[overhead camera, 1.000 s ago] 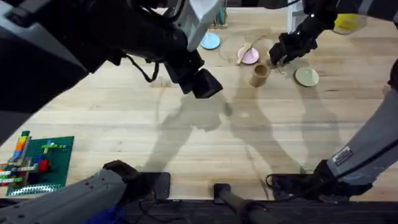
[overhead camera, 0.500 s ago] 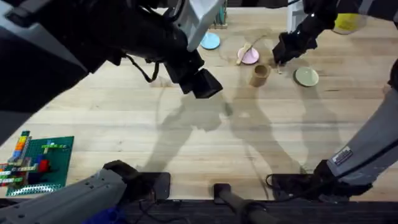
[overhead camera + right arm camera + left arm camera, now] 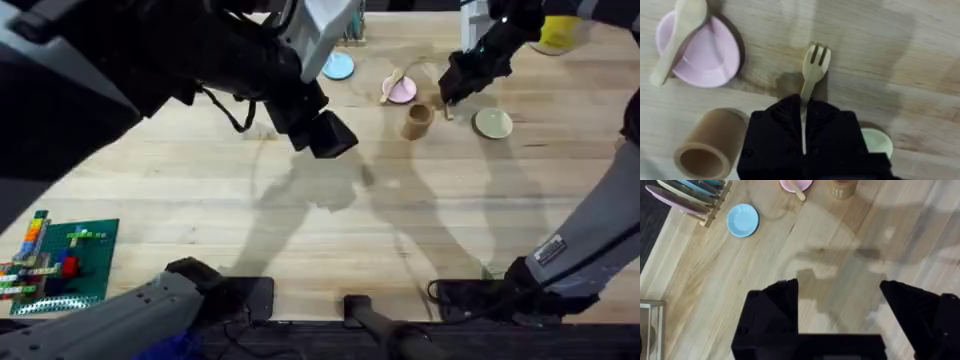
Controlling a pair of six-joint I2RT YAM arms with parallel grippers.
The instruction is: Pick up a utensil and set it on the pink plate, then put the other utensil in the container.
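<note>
Pale wooden fork (image 3: 812, 67), prongs outward, is pinched in right jaws; left jaws spread.

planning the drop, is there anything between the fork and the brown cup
No. In the right wrist view only bare wood table separates the fork, held in the right gripper, from the cup.

blue plate (image 3: 338, 66) near a plate rack (image 3: 690, 194); green plate (image 3: 493, 123); brick board (image 3: 55, 262)
</note>
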